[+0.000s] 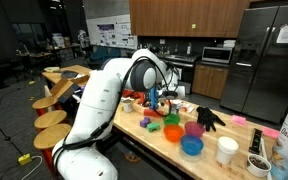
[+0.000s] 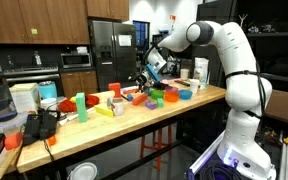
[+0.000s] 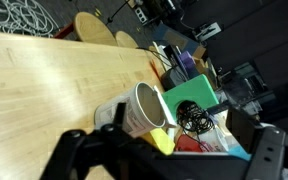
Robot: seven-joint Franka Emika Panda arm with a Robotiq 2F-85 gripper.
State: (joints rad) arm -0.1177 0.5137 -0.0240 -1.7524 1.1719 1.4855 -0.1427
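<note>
Gripper (image 3: 169, 165) is spread wide with nothing between the fingers (image 3: 70, 150), which frame the bottom of the wrist view well apart. I have it hanging above the tabletop (image 3: 44, 80), clear of the wood, over the crowded middle stretch in both exterior views. Nearest thing is the white cup (image 3: 142, 110): it stands upright on the tabletop, mouth showing, just ahead of the gripper and untouched. Just beside it sit a green box (image 3: 196, 95), a black coil of cable (image 3: 192, 120) and a yellow piece (image 3: 160, 140) near the cup's rim. Bare wood runs from the cup to the tabletop edge where the round stools (image 3: 92, 25) stand. In an exterior view, a blue bowl (image 1: 191, 147), a pink bowl (image 1: 194, 129) and a black glove (image 1: 209, 118) sit toward the opposite end, well apart from the gripper.
</note>
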